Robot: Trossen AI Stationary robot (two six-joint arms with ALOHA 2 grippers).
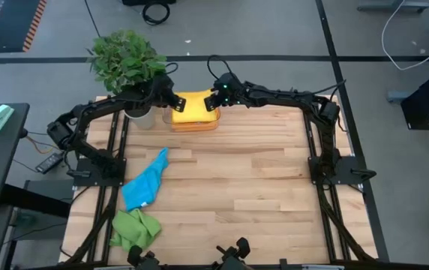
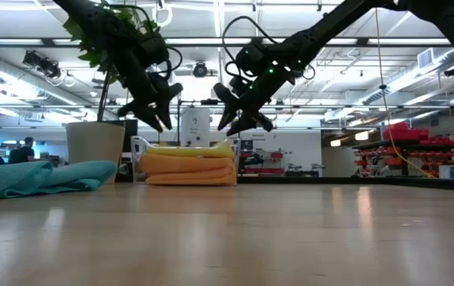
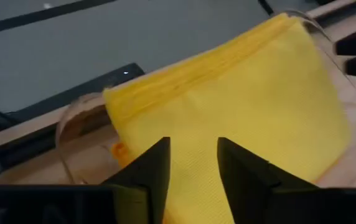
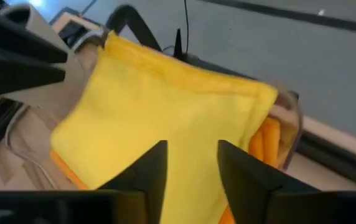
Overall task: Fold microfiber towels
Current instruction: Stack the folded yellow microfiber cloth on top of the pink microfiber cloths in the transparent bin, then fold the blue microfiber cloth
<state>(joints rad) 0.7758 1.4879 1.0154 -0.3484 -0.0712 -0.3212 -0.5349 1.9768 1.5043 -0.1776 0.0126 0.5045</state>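
A folded yellow towel [image 1: 194,104] is laid atop orange towels [image 2: 190,169] in a clear tray [image 3: 72,121] at the table's far edge. Both the left gripper [image 1: 175,101] and the right gripper [image 1: 213,99] are held just above it, fingers parted, empty. No writing can be read.

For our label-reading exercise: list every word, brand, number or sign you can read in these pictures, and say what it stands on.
None can be read.
Folded yellow towel on the stack: plain, no tag showing.
Blue towel and green towel: plain.
White container behind the stack: no legible marking.
Room fittings behind the table: anything there is too small to read.
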